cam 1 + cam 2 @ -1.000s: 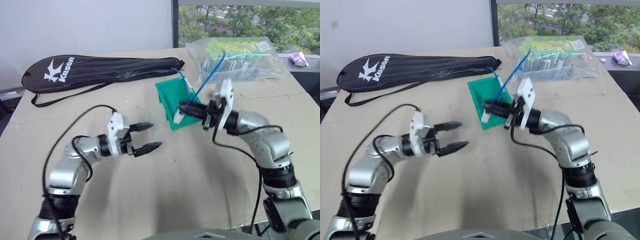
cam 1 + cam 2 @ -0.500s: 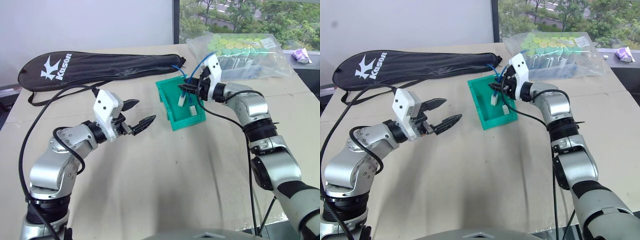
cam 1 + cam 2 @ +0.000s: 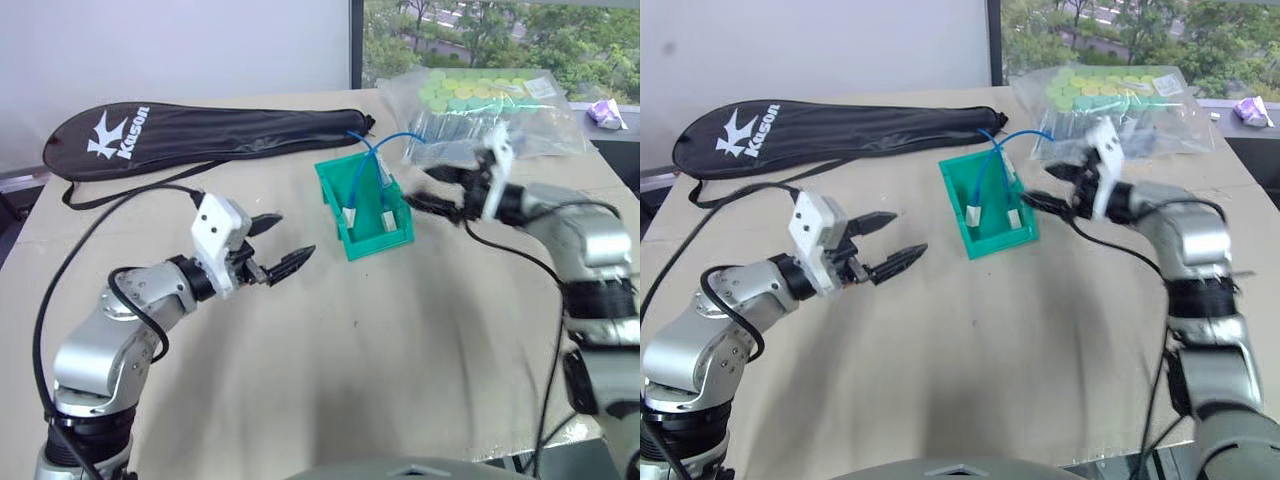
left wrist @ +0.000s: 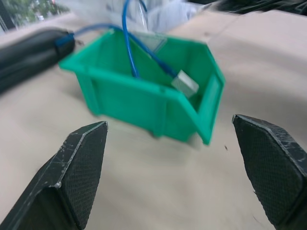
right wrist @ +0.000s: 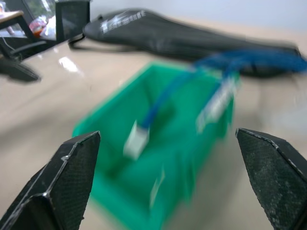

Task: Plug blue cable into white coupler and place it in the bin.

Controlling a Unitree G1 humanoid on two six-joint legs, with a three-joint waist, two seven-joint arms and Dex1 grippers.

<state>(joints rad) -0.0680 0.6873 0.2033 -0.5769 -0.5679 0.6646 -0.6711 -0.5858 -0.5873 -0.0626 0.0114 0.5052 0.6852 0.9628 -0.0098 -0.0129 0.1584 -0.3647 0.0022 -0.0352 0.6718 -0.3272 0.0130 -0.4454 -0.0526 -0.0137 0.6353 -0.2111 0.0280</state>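
Both grippers' fingers released, bin (image 3: pixel 392 236) w/ blue cable (image 3: pixel 358 181) on tan table (image 3: pixel 380 340) by window (image 3: pixel 480 35).

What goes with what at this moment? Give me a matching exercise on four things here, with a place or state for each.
Things:
1. thin bright blue cable
2. teal-green plastic bin
3. long black zipped racket bag
4. right tool

States:
A. open, holding nothing, just right of the bin
B. lying along the table's far left side
C. looped up out of the bin, ends inside
D. standing on the table between the two tools

Pairs: 1-C, 2-D, 3-B, 4-A
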